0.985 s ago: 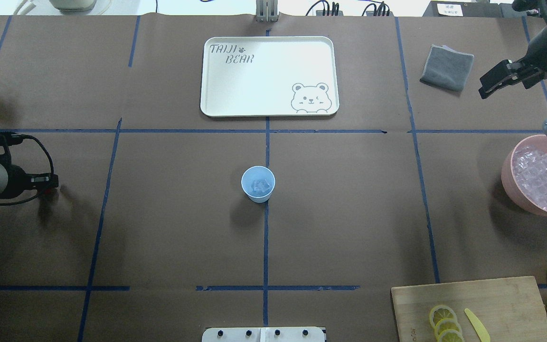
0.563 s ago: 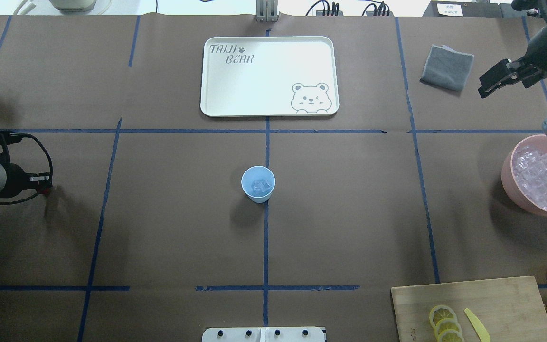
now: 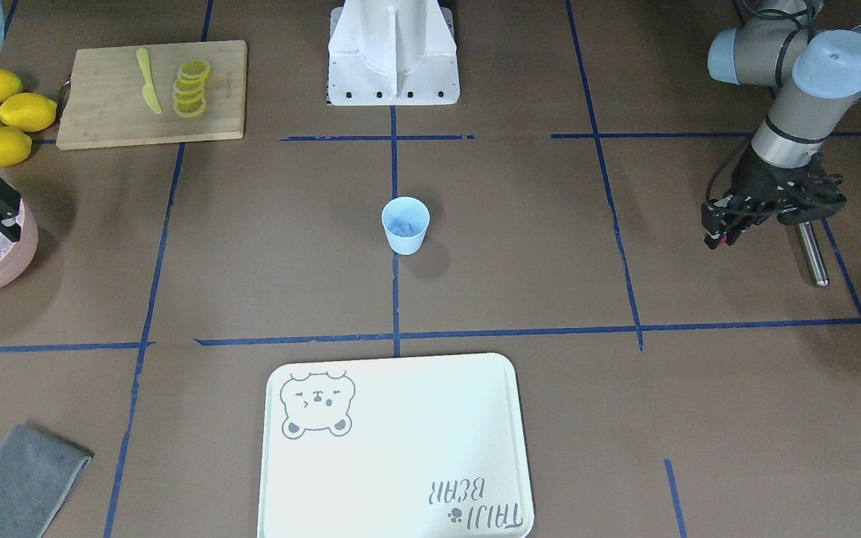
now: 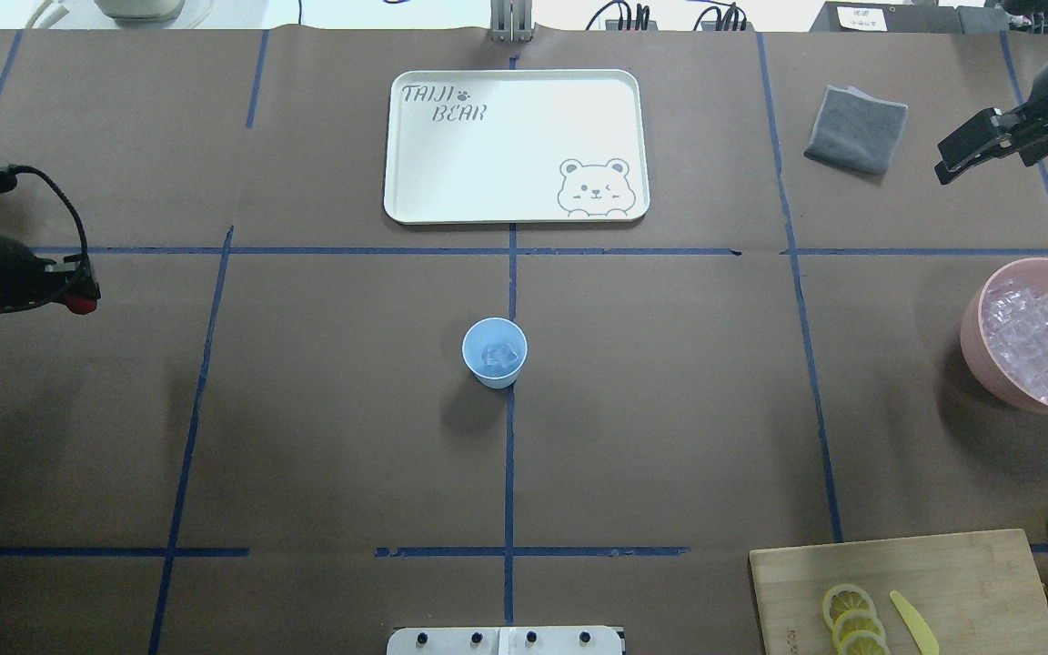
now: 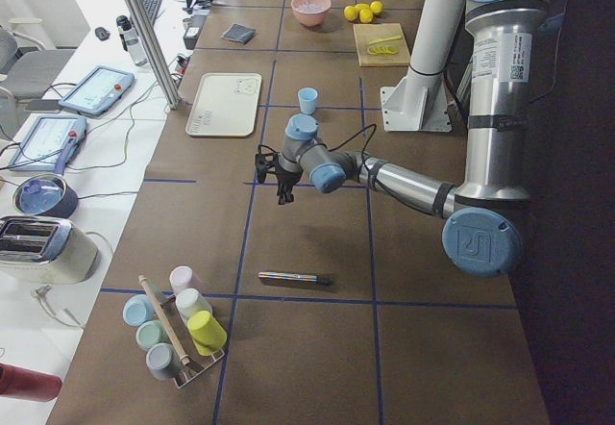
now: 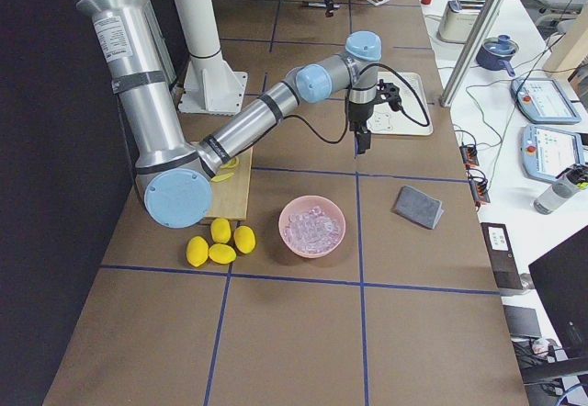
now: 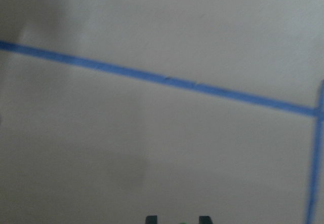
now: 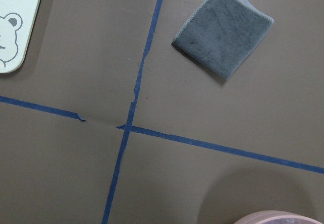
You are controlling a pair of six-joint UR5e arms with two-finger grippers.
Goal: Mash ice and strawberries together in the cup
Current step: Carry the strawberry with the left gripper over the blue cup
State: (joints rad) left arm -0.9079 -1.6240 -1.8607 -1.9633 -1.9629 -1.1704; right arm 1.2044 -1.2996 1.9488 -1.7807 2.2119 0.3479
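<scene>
Since the cup [image 4: 493,379] stands alone at the middle of the table, with only a few cubes of ice [image 4: 498,357] in it and nothing bracing it, the main risk is that it tips or skids once something presses down into it: it looks light and narrows toward its base. Hard cubes may also jump over the rim if a push lands off centre. Both arms hang well apart from it. In the wrist view the left gripper [image 3: 716,233] shows two fingertips [image 7: 151,219] a little apart. A small red blob [image 4: 83,305] sits at its tip, perhaps the strawberry, but I cannot tell whether it is pinched. If it is, so small a berry could drop short of the cup on the carry. A metal rod [image 3: 813,258] lies beneath that arm. The right gripper [image 4: 950,166], raised on the pink bowl's [image 4: 974,341] side, is spread wide
</scene>
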